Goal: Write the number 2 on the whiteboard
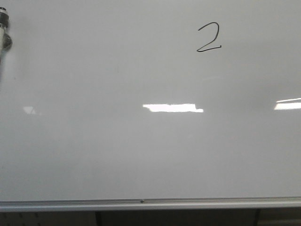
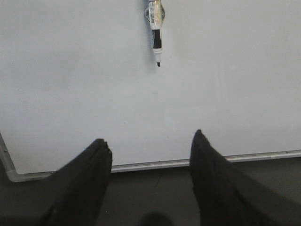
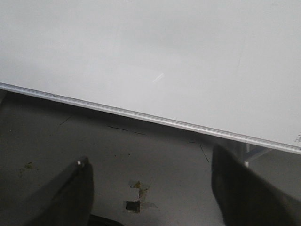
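A large glossy whiteboard [image 1: 117,155] fills the front view, with a silver frame edge [image 1: 150,203] running along its bottom. A thin black hand-drawn number 2 [image 1: 209,37] sits in the upper right part of the board, small against the white surface, with a curved top and a flat base stroke. Bright rectangular light reflections [image 1: 173,108] glare across the middle of the board, well below the digit.

In the left wrist view, the left gripper [image 2: 150,146] is spread wide and holds nothing — its two dark fingers [image 2: 84,183] stand apart in front of the board's lower edge. Ahead of the gripper, well beyond its fingertips, a marker [image 2: 156,33] rests against the board, its black tip [image 2: 159,63] uncapped and pointing back toward the gripper. In the front view the same marker shows only as a sliver at the far left edge.

In the right wrist view, the right gripper [image 3: 153,162] is likewise spread and empty. Its fingers [image 3: 70,197] hang over a dark grey floor [image 3: 141,155] marked with small scuffs and bits of debris, and the board's frame edge crosses ahead of them at a slant. The digit does not appear in either wrist view.
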Available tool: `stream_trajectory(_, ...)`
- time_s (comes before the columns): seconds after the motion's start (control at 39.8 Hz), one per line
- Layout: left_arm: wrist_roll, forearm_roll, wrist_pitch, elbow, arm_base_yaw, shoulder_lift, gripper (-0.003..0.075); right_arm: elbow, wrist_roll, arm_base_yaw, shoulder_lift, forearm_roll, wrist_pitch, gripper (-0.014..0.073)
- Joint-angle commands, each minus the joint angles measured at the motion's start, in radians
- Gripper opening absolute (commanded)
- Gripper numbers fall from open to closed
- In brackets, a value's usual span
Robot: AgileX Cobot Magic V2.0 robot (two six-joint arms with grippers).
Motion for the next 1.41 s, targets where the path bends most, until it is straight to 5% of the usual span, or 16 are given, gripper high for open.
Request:
stream_trajectory(0.0,-0.007,-0.005,-0.065,-0.005,-0.001,0.002,0.0375,-0.021,0.008,-0.007,0.004,-0.018,-0.073,0.0421)
stream_trajectory(0.3,-0.007,-0.005,-0.068,0.0,-0.001,0.002,0.0132,-0.021,0.019,-0.007,0.004,-0.018,-0.074,0.0026)
stream_trajectory(0.43,-0.007,-0.005,-0.068,0.0,-0.001,0.002,0.002,-0.021,0.021,-0.007,0.004,-0.018,-0.076,-0.0073)
stream_trajectory(1.38,-0.007,-0.05,-0.102,0.052,0.018,-0.108,-0.0019,-0.021,0.039,-0.007,0.004,-0.018,-0.117,-0.0067)
